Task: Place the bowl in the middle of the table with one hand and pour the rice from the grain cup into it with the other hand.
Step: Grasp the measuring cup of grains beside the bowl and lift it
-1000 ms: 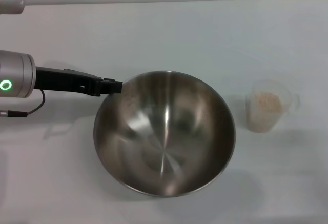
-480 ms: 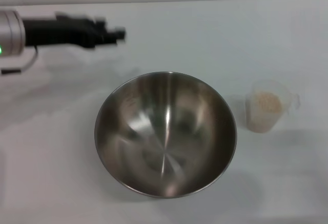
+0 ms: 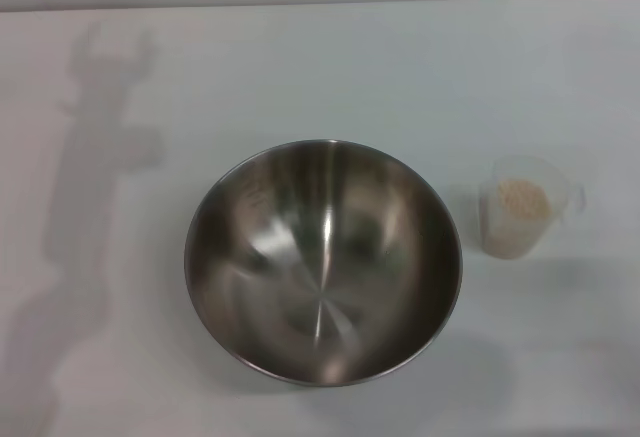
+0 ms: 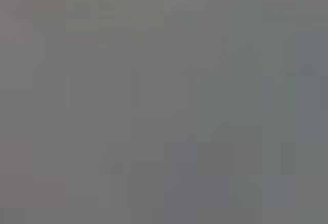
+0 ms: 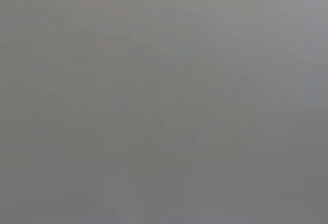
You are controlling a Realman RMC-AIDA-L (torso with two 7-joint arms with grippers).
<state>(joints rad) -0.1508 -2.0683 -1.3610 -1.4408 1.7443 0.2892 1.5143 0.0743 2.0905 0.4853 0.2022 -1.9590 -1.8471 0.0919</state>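
The large round stainless-steel bowl (image 3: 322, 262) is sitting upright near the middle of the plain white table (image 3: 330, 67), its shiny inside bare. The small clear plastic grain cup (image 3: 524, 206) is standing to its right, apart from it, holding pale uncooked rice (image 3: 521, 197). My left gripper is open; my right one is not showing, and I cannot tell how its fingers are set. An arm-shaped shadow (image 3: 90, 157) is lying far left.
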